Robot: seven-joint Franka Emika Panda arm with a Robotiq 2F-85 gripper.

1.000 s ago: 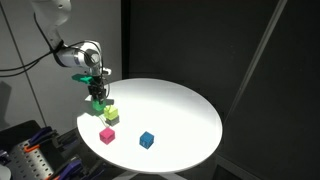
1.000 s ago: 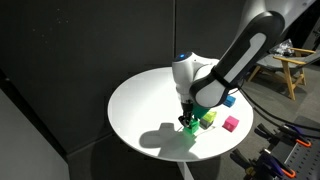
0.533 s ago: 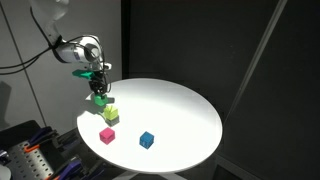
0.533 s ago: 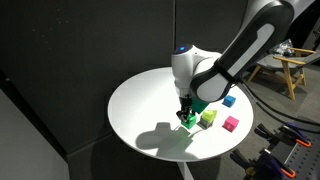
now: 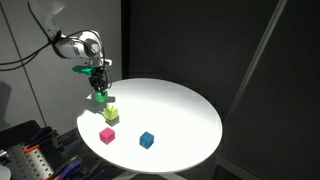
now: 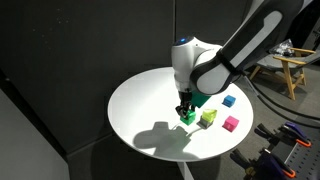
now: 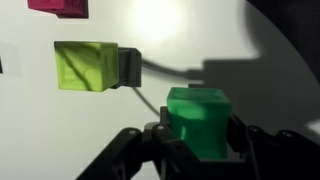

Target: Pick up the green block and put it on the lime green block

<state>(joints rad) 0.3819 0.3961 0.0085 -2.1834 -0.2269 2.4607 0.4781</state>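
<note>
My gripper [image 7: 200, 135] is shut on the green block [image 7: 198, 118] and holds it lifted above the round white table. In both exterior views the green block [image 5: 100, 97] [image 6: 187, 115] hangs in the jaws just beside and slightly above the lime green block [image 5: 111, 115] [image 6: 208, 118]. In the wrist view the lime green block [image 7: 85, 65] lies on a dark grey block up and to the left of the held block, apart from it.
A pink block [image 5: 106, 135] [image 6: 231, 124] and a blue block [image 5: 146, 140] [image 6: 228, 101] lie on the white table [image 5: 180, 115] [image 6: 140, 105]. The pink block's edge shows in the wrist view [image 7: 58, 6]. Dark panels stand behind the table.
The gripper has risen with the green block, lifting it higher above the table near the lime green block.
</note>
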